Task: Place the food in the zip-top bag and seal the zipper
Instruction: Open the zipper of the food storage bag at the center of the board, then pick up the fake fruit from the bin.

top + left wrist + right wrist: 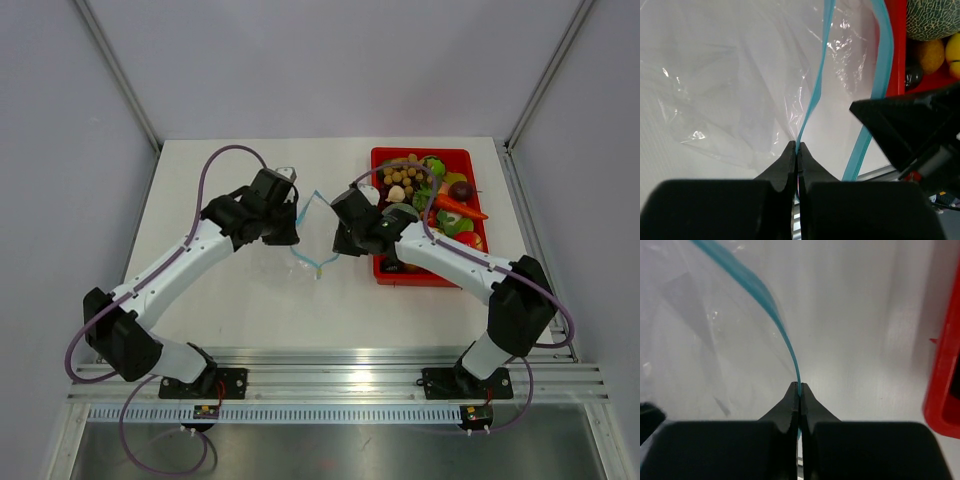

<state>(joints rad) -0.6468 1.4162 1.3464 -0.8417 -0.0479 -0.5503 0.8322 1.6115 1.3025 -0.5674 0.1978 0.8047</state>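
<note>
Black fingertips of your left gripper (796,147) are pressed together on one lip of the thin teal zipper strip (812,100). Between your arms sits the clear crinkly plastic bag (310,237), mouth spread, long axis running away from the bases. Your right gripper (799,386) pinches the opposite lip. Rightward, the assorted toy fruits and vegetables (440,200) fill the red rectangular tray (460,153), nearest your right arm. Below is the white tabletop (250,300); the mouth's gap looks narrow.

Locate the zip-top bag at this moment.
In the top view the zip-top bag is mid-table between the left hand and right hand, each shut on its teal zipper, just left of the red tray.
</note>
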